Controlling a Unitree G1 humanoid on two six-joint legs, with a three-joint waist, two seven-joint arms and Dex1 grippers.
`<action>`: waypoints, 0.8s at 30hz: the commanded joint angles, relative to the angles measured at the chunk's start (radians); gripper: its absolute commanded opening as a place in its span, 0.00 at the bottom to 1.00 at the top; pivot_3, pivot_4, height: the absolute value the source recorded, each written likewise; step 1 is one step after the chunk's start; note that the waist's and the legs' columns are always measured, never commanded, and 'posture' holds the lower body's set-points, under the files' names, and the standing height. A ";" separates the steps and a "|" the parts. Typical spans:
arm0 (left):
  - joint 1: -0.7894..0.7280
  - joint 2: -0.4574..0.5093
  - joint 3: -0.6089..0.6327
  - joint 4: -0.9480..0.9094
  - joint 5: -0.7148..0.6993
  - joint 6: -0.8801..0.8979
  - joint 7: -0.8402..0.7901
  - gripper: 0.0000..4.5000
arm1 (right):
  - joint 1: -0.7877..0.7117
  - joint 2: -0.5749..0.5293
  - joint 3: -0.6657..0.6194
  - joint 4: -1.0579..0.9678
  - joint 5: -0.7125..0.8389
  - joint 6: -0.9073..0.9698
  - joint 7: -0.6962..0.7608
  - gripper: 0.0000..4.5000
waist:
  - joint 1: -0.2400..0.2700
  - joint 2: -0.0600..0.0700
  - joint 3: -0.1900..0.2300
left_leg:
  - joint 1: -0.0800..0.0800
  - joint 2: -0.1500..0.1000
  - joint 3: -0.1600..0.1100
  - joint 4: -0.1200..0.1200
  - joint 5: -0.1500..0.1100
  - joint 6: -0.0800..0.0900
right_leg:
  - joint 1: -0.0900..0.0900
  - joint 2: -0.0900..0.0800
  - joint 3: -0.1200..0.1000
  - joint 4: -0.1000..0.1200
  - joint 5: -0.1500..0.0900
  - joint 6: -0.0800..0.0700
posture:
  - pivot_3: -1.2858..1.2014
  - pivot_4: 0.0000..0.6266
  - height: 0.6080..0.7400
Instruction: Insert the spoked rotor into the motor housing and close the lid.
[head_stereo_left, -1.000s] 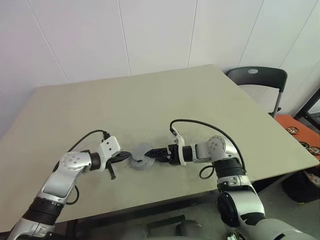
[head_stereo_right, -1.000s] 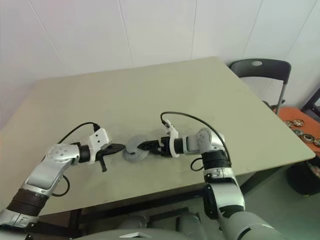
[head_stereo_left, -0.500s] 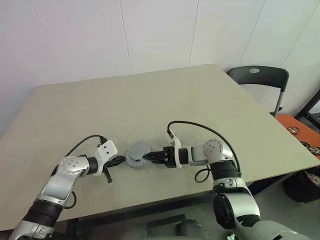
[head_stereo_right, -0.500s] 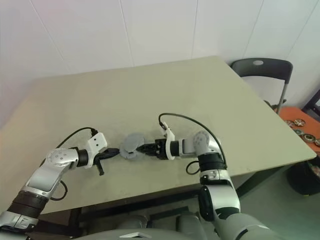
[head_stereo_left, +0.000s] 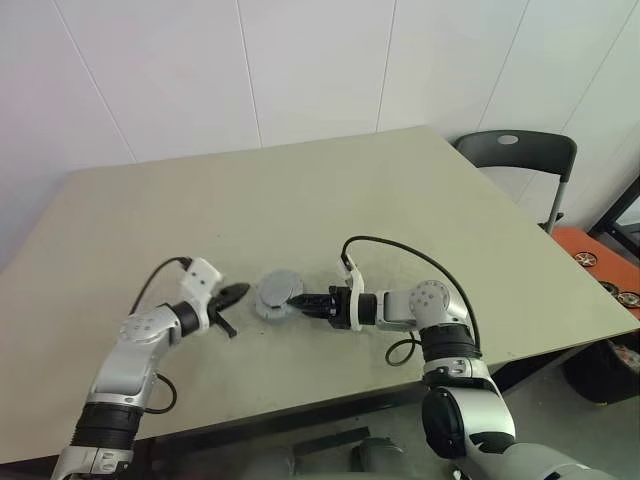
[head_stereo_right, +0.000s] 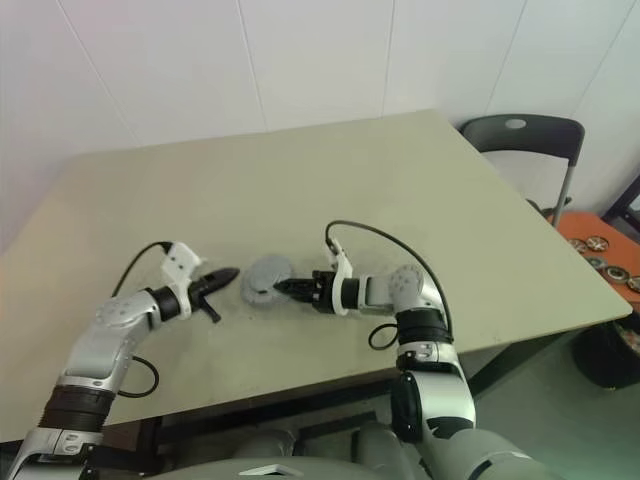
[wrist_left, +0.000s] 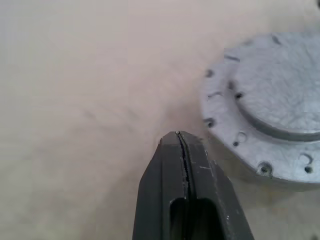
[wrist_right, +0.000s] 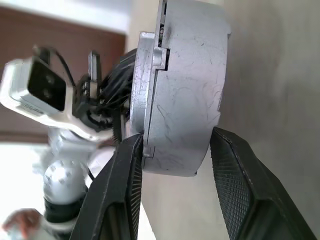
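The grey round housing (head_stereo_left: 277, 294) sits near the front middle of the table (head_stereo_left: 300, 190), between the two arms. It shows a flanged plate with small holes around a raised, drum-like body. No copper windings can be seen from these angles, so I cannot tell whether the rotor is already inside or the lid is on. The right gripper (head_stereo_left: 306, 300) reaches in from the right, pointing roughly level. Its jaws are closed on the housing, with one finger (wrist_right: 125, 190) against the flange edge and the other at the far corner of the drum. The part is held roughly flat, its round face up, probably so it can be turned or steadied for the next fitting step. The left gripper (head_stereo_left: 238, 293) has its jaws pressed together on nothing, the tip just beside the flange and apparently not touching it. It looks to be moving clear of the round part, about to open. No brand, label or writing can be read on the metal or on either arm.
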 joint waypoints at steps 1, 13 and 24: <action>0.069 -0.035 0.121 -0.083 -0.125 0.082 0.050 0.00 | -0.037 0.029 -0.092 -0.030 0.084 -0.049 -0.013 0.36 | 0.000 0.000 0.000 | 0.000 0.000 0.000 0.000 0.000 0.000 | 0.000 0.000 0.000 0.000 0.000 0.000 | 0.52 0.00 1.00; 0.118 -0.333 0.219 -0.229 -0.520 0.287 0.214 0.35 | -0.066 0.087 -0.188 -0.019 0.176 -0.114 -0.069 0.36 | 0.007 -0.001 0.000 | 0.000 0.000 0.000 0.004 0.000 0.000 | 0.003 0.000 0.000 0.000 0.000 -0.001 | 0.52 0.00 1.00; 0.055 -0.424 0.272 -0.197 -0.753 0.396 0.395 0.99 | -0.043 0.086 -0.171 -0.036 0.206 -0.104 -0.072 0.36 | 0.006 -0.001 0.000 | 0.000 0.000 0.000 0.007 0.000 0.000 | 0.003 0.000 0.000 0.002 0.000 -0.001 | 0.52 0.00 1.00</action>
